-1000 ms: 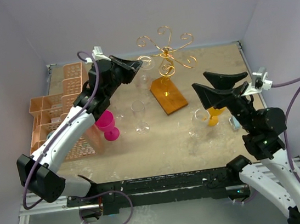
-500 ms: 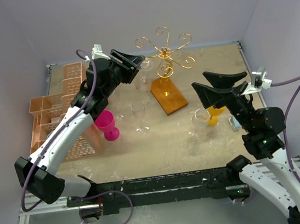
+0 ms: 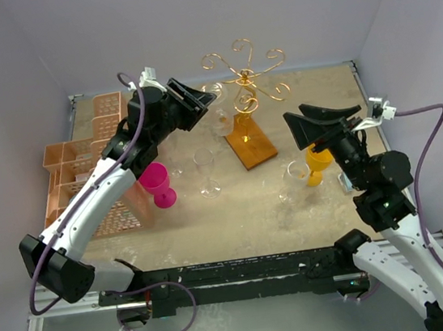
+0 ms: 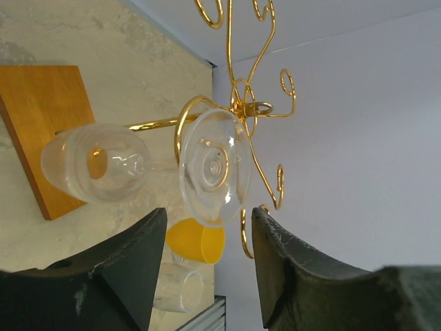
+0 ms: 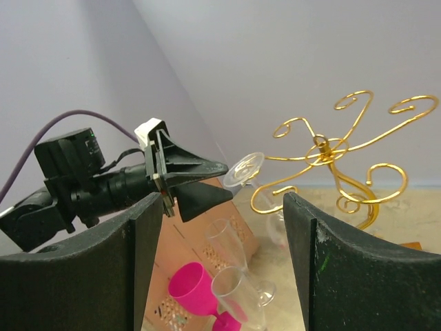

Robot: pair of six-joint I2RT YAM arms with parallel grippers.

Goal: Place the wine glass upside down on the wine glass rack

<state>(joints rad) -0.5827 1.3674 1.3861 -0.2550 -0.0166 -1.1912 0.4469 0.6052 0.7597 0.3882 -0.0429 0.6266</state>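
Observation:
The clear wine glass [image 3: 220,117] hangs upside down from a left scroll arm of the gold wine glass rack [image 3: 244,73], foot up and bowl down, over the rack's wooden base [image 3: 248,140]. My left gripper [image 3: 201,103] is open just left of the glass foot and holds nothing. In the left wrist view the glass foot [image 4: 213,165] hangs beyond the gripper [image 4: 209,221], outside its spread fingertips, hooked in the rack [image 4: 251,108]. My right gripper [image 3: 322,120] stands open and empty to the right of the rack. Its camera shows the glass [image 5: 244,169] and rack [image 5: 324,148].
An orange lattice crate [image 3: 84,175] sits at the left. A pink goblet [image 3: 158,182] and a clear flute [image 3: 205,168] stand near the middle. A yellow cup [image 3: 318,165] and a clear glass [image 3: 296,176] are under the right gripper.
My left gripper went from shut on the glass to open, letting it go; the glass now hangs on the rack. The right gripper has shifted slightly left.

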